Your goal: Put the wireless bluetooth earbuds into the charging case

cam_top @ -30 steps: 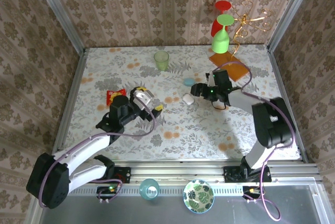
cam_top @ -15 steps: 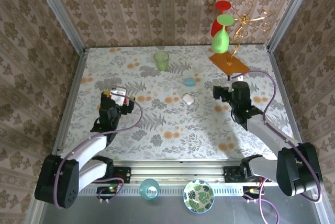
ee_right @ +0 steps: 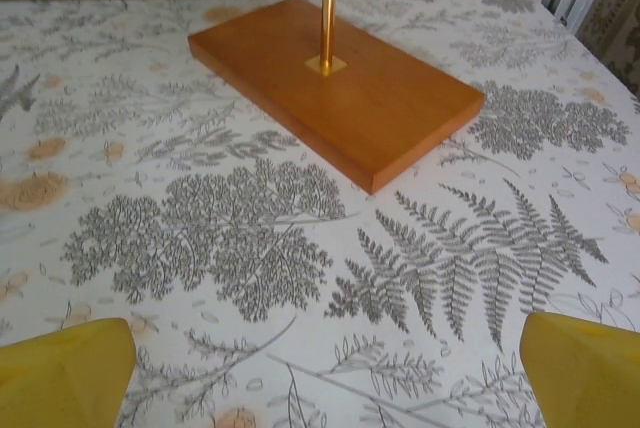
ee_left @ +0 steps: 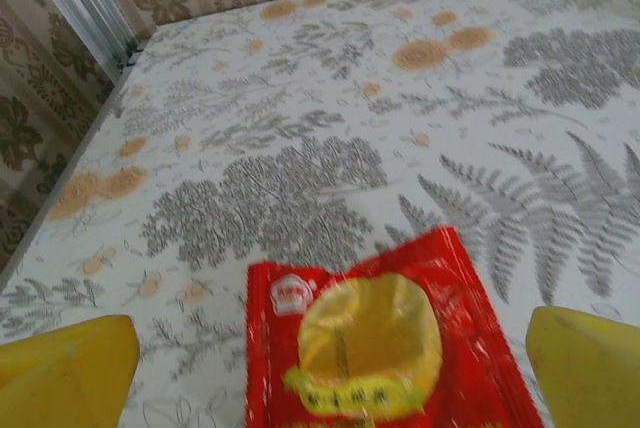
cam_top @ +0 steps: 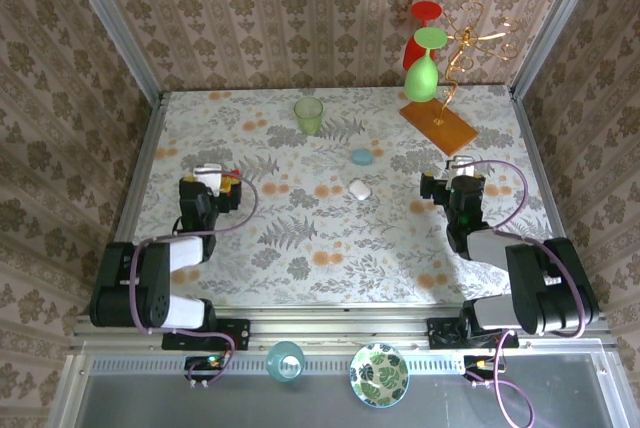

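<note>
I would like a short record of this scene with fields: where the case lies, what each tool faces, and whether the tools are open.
charging case: on the table, between the arms, untouched
left tool: open, empty; red packet lies just before it
right tool: open, empty; faces wooden base
near the case: light blue disc; green cup farther back

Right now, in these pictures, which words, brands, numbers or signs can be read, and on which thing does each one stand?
No text reads clearly enough to quote.
Red packet, round white logo near its upper left corner: too blurred to read.
Red packet, small print on the green band under the yellow picture: too blurred to read.
Wooden base: no print visible.
Charging case: too small to tell.
</note>
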